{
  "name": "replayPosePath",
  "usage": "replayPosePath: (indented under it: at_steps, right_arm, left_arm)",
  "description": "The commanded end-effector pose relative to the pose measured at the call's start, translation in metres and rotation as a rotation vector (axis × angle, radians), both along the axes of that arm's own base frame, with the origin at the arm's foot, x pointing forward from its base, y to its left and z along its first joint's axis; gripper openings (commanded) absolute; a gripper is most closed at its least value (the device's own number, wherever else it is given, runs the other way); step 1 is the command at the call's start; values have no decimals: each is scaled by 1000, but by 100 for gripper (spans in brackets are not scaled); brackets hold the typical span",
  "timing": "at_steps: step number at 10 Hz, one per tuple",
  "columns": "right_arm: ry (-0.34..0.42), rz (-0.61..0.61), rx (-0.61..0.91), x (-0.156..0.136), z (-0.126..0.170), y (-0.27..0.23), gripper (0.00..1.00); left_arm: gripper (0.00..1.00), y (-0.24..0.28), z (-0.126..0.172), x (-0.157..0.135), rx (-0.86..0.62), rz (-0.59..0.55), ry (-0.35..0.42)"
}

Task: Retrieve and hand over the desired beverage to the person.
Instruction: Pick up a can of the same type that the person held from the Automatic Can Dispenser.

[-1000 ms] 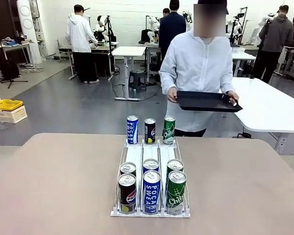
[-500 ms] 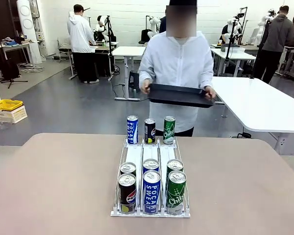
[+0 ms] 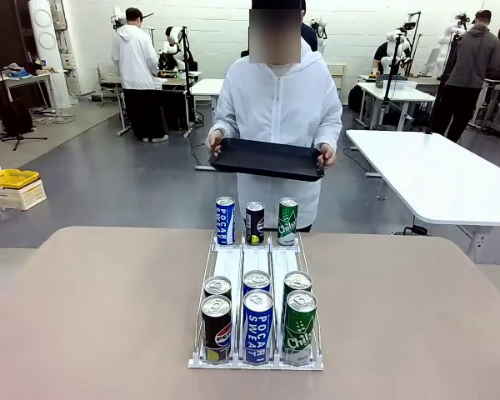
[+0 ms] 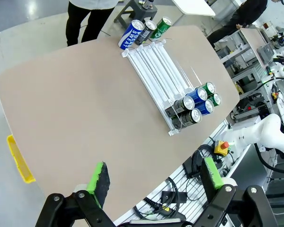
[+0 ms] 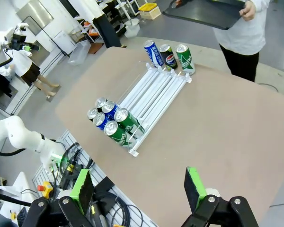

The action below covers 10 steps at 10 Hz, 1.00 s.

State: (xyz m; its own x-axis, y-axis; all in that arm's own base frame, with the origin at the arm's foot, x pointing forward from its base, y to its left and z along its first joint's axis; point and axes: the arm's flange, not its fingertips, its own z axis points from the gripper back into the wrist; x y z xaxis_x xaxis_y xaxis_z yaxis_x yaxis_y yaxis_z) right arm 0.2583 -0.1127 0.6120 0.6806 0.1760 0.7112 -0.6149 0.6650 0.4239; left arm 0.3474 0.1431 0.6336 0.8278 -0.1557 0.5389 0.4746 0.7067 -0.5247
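person in a white hooded jacket (image 3: 275, 100) is holding a black rectangular plastic tray (image 3: 268, 160) at the far side; left gripper (image 4: 155, 175) and right gripper (image 5: 138, 183) are hanging released.

Bright, even overhead light; faint shadows by the cans (image 3: 257, 325); wrist views bowed at edges.

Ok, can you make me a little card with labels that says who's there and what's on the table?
Person: person in a white hooded jacket at the far side, both hands on a black tray
Table: tan table, white three-lane can rack in the middle
Near end of rack: near cans, six, two per lane: Pepsi, Pocari Sweat, Chilsung
Far end of rack: far cans, three upright: Pocari Sweat, Pepsi, Chilsung
Left tool: left tool open, holding nothing
Right tool: right tool open, holding nothing
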Motion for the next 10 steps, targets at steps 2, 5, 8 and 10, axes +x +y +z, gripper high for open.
replayPosePath:
  at_steps: [2,5,8,10]
  right_arm:
    - [-15,14,14,-1,0,1,100]
    - [-15,14,14,-1,0,1,100]
    - [-15,14,14,-1,0,1,100]
    - [-15,14,14,-1,0,1,100]
  left_arm:
    - [100,0,2,1,-6,1,-19]
    - [100,0,2,1,-6,1,-19]
    - [100,0,2,1,-6,1,-19]
    - [100,0,2,1,-6,1,-19]
